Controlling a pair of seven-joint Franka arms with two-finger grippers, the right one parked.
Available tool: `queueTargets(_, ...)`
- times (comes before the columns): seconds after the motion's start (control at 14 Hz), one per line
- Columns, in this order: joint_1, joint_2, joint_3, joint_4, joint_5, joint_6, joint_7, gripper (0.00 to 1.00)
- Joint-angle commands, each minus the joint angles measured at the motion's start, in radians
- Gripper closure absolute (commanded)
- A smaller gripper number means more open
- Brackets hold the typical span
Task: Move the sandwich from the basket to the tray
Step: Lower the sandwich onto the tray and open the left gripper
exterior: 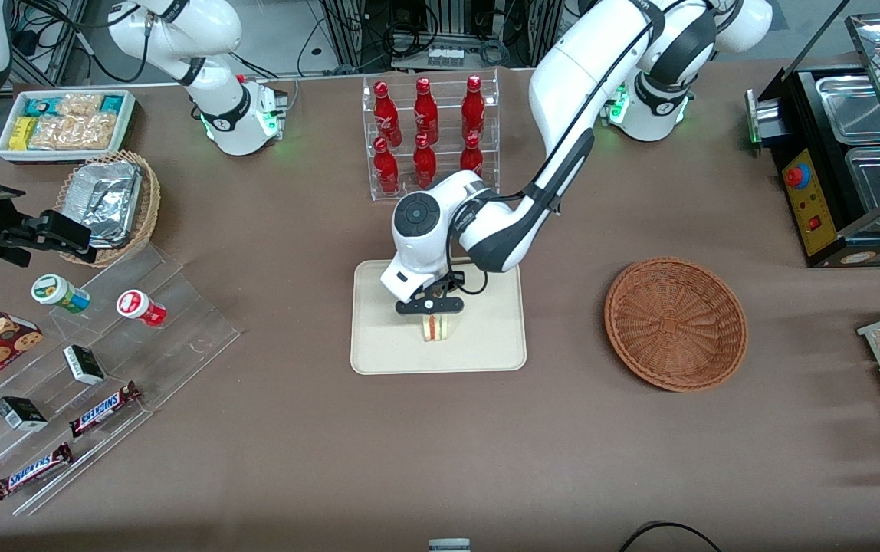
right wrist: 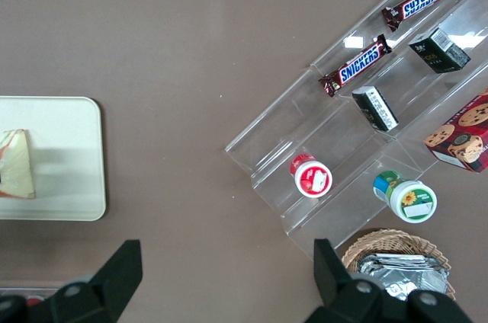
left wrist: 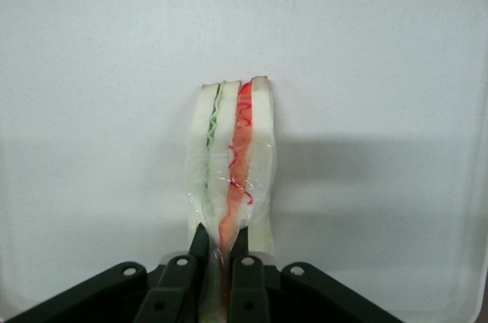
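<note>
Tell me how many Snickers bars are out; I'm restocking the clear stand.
2. One Snickers bar lies on the clear stand's step, the other nearer the front camera. The gripper holds the sandwich over the tray.

The gripper (exterior: 430, 305) hangs over the tray (exterior: 379, 345), just above the sandwich (exterior: 436, 328); the basket (exterior: 675, 323) sits beside the tray.

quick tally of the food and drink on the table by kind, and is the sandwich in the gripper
red bottles: 6
Snickers bars: 2
lidded cups: 2
sandwich: 1, over the tray, held in the gripper
total: 11
</note>
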Motion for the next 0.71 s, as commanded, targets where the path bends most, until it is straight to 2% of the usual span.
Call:
queueTargets(0.0,-0.008,0.003,0.010,0.031,0.022,-0.014,-0.009,0.26)
queueTargets(0.07,-0.003,-0.004,0.010,0.034,0.019,-0.022,-0.013,0.01)
queueTargets(0.21,0.000,-0.064,0.010,0.037,0.011,-0.084,-0.021,0.01)
queueTargets(0.5,0.046,-0.285,0.016,0.028,-0.035,-0.337,-0.029,0.01)
queueTargets(0.64,0.113,-0.389,0.033,0.023,-0.046,-0.480,-0.015,0.01)
